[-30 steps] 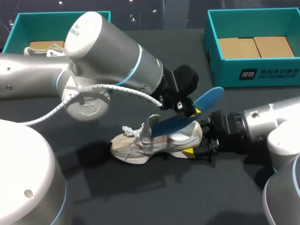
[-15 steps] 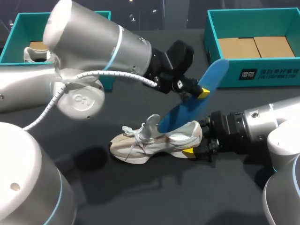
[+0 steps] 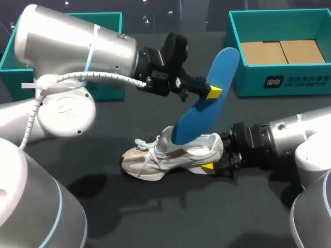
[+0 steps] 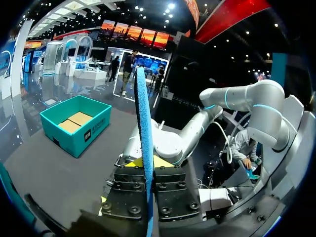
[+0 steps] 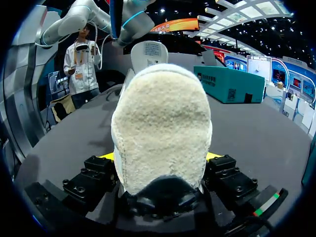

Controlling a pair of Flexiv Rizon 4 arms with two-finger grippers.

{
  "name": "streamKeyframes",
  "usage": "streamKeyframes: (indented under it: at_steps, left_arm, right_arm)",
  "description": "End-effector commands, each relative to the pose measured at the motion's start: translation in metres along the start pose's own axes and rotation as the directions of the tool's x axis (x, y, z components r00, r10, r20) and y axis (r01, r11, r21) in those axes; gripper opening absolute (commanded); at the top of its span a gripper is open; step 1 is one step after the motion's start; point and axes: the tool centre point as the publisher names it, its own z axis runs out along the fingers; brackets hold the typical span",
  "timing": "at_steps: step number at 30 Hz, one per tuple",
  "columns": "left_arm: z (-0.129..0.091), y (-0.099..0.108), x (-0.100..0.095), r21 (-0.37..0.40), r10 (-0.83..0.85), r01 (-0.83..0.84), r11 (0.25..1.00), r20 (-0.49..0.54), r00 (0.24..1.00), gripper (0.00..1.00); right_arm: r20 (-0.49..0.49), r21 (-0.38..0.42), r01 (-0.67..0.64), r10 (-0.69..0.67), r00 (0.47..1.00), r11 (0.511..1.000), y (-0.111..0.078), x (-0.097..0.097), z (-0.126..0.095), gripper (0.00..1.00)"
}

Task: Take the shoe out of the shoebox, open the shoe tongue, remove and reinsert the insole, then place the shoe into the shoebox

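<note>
Since 1 second ago the left gripper has swung up and back, tipping the blue insole nearly upright. Its 2 fingers pinch the insole near its upper half. The lower end looks level with the opening of the shoe, which stands on the table. The right gripper clamps the heel. Removal is in hand. Next, I judge, the insole must lift fully clear, then feed back toe-first.

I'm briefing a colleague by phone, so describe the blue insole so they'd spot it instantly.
On the dark table, find the pale shoe lying near the middle. Slanting up over it, pinched by the left claw, is the insole: the only flat, bright blue, foot-shaped thing there.
</note>
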Motion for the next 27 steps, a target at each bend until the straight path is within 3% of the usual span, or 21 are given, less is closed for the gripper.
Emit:
streamKeyframes:
  at_steps: [1, 5, 15, 19, 27]
  left_arm:
    - [-0.032, 0.006, 0.02, 0.133, -0.012, 0.015, 0.991, -0.021, 1.0, 0.0]
    - [-0.065, -0.005, 0.039, 0.21, -0.032, 0.045, 0.977, -0.066, 0.997, 0.0]
    - [-0.065, -0.005, 0.039, 0.21, -0.032, 0.045, 0.977, -0.066, 0.997, 0.0]
    - [-0.08, -0.004, 0.054, 0.249, 0.007, 0.011, 0.969, -0.072, 0.997, 0.0]
    - [-0.103, 0.001, 0.073, 0.254, 0.009, 0.023, 0.967, -0.121, 0.993, 0.0]
  right_arm:
    - [0.002, 0.003, -0.001, 0.001, 1.0, 1.0, 0.001, 0.001, 0.0, 0.0]
    - [0.002, 0.003, -0.001, 0.001, 1.0, 1.0, 0.001, 0.001, 0.0, 0.0]
    - [0.002, 0.003, -0.001, 0.001, 1.0, 1.0, 0.001, 0.001, 0.0, 0.0]
    - [0.002, 0.003, -0.001, 0.001, 1.0, 1.0, 0.001, 0.001, 0.0, 0.0]
    - [0.002, 0.003, -0.001, 0.001, 1.0, 1.0, 0.001, 0.001, 0.0, 0.0]
